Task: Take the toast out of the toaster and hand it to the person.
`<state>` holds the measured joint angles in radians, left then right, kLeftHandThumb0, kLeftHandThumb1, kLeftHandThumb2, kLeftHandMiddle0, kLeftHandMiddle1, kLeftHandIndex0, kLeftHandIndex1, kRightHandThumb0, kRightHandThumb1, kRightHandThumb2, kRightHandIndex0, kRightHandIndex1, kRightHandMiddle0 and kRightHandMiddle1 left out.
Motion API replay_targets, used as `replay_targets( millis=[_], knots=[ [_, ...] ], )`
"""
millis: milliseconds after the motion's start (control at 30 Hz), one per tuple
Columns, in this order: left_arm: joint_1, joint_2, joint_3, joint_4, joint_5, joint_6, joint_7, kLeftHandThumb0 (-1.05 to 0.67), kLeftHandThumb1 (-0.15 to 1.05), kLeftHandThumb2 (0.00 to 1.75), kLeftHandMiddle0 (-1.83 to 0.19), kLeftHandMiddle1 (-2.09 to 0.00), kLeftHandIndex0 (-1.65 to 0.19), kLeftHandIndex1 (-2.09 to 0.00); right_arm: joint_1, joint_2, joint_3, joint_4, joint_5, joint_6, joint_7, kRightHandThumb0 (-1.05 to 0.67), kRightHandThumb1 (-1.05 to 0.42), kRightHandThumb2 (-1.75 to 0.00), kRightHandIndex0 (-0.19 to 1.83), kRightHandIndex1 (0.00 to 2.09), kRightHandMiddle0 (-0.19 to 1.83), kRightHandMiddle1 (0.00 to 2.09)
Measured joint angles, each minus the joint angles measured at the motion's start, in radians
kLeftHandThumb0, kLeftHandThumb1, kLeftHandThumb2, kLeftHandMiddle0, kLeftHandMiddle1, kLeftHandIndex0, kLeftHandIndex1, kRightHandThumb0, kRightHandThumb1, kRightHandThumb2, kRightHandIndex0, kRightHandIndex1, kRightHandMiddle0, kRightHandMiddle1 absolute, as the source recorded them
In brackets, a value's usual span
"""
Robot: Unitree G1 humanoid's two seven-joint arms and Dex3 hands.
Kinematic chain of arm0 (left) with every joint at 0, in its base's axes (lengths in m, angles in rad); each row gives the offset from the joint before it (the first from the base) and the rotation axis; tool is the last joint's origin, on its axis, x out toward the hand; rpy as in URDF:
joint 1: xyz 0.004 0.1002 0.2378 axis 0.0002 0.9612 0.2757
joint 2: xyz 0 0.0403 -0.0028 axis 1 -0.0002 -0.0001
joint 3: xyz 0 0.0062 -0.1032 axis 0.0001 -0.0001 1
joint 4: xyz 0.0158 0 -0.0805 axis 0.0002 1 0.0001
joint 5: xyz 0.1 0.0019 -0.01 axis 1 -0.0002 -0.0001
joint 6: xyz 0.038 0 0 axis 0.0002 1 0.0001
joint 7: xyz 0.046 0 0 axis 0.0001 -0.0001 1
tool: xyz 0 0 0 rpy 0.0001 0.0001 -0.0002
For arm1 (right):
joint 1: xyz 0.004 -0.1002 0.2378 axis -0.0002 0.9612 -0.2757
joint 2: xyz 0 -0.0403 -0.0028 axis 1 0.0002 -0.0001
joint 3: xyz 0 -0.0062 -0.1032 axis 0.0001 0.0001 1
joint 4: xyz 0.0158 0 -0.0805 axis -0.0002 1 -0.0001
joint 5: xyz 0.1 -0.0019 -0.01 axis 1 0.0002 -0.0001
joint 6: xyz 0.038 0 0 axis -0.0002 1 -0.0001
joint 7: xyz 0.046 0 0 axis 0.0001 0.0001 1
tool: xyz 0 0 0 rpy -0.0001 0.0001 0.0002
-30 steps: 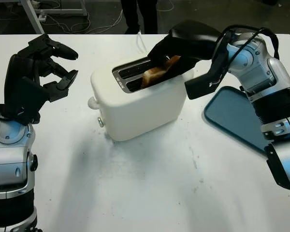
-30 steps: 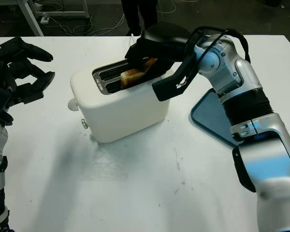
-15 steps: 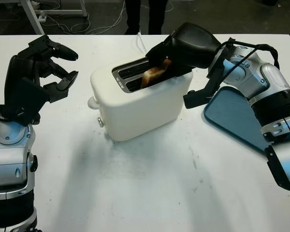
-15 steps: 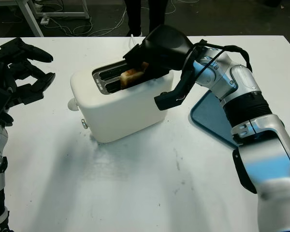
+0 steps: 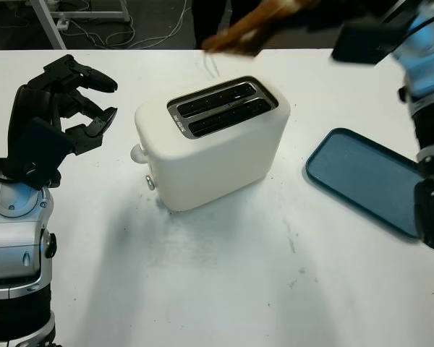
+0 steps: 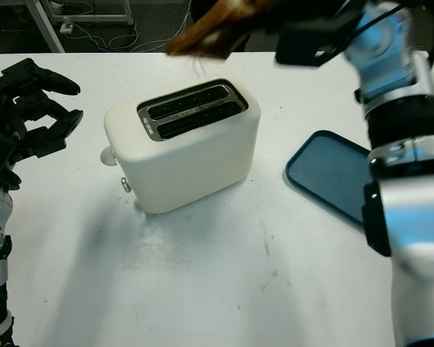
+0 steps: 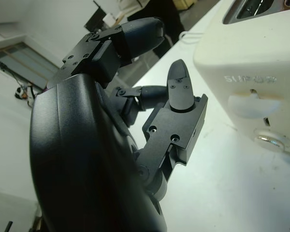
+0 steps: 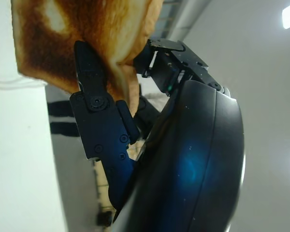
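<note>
The browned toast is up in the air above the far side of the white toaster, whose two slots are bare. My right hand is shut on the toast, with a black finger pressed across its face. The right forearm reaches in high at the top right. My left hand is open, held above the table to the left of the toaster, apart from it; its fingers point toward the toaster's lever end.
A blue tray lies on the white table right of the toaster. A person's dark legs stand beyond the far edge. Cables and a metal frame are on the floor at the back left.
My right hand has lifted the toast out of the toaster slot, up and toward the far edge. The slots now stand bare. The left hand has not moved.
</note>
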<state>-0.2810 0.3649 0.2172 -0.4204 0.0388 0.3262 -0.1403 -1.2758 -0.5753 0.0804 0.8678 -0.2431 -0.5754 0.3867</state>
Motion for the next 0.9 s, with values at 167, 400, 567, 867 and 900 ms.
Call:
replay_targets(
  millis=[167, 400, 567, 867, 900],
  knots=[
    [0.001, 0.000, -0.001, -0.002, 0.001, 0.001, 0.000, 0.02, 0.71, 0.46, -0.54, -1.54, -0.52, -1.18, -0.053, -0.009, -0.074, 0.054, 0.086, 0.131, 0.039, -0.59, -0.92, -0.17, 1.13, 1.66, 1.00, 1.61],
    [0.002, 0.000, -0.001, 0.007, 0.000, -0.009, 0.000, 0.01, 0.71, 0.46, -0.56, -1.54, -0.53, -1.19, -0.080, 0.012, -0.114, 0.245, 0.107, 0.281, -0.084, -0.53, -0.92, -0.15, 1.17, 1.63, 1.01, 1.59],
    [0.002, 0.000, -0.001, 0.018, -0.003, -0.016, -0.002, 0.01, 0.71, 0.46, -0.56, -1.54, -0.53, -1.19, -0.072, 0.055, -0.131, 0.339, 0.111, 0.323, -0.142, -0.37, -0.92, -0.29, 1.04, 1.74, 0.81, 1.74],
    [0.002, 0.000, 0.001, 0.038, -0.007, -0.054, -0.006, 0.00, 0.69, 0.47, -0.57, -1.54, -0.53, -1.21, -0.004, 0.135, -0.220, 0.408, 0.170, 0.429, -0.266, -0.14, -0.92, -0.48, 0.77, 1.75, 0.36, 1.75],
    [0.002, 0.000, 0.001, 0.041, -0.007, -0.058, -0.007, 0.00, 0.69, 0.48, -0.57, -1.54, -0.53, -1.21, 0.000, 0.144, -0.220, 0.413, 0.170, 0.439, -0.288, -0.11, -0.92, -0.49, 0.72, 1.75, 0.31, 1.75]
  ],
)
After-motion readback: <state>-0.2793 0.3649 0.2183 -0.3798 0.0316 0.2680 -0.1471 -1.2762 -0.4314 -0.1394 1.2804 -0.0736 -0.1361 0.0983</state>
